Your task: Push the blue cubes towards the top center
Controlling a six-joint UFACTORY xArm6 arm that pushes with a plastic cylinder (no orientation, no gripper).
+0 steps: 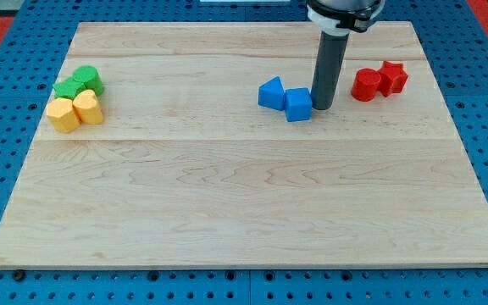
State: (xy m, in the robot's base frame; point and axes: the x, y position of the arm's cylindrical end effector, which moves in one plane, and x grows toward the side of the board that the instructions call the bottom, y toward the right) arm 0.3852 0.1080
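Two blue blocks sit together a little right of the board's middle, in the upper half. The blue cube [298, 105] is on the right and a blue triangular block [270, 92] touches it on the left. My tip [321, 106] stands right against the blue cube's right side. The dark rod rises from there to the view's top edge.
A red cylinder [365, 85] and a red star-shaped block [392, 77] sit to the right of the rod. At the left edge are two green blocks [80, 82] and two yellow blocks [74, 111]. The wooden board [244, 220] lies on a blue pegboard.
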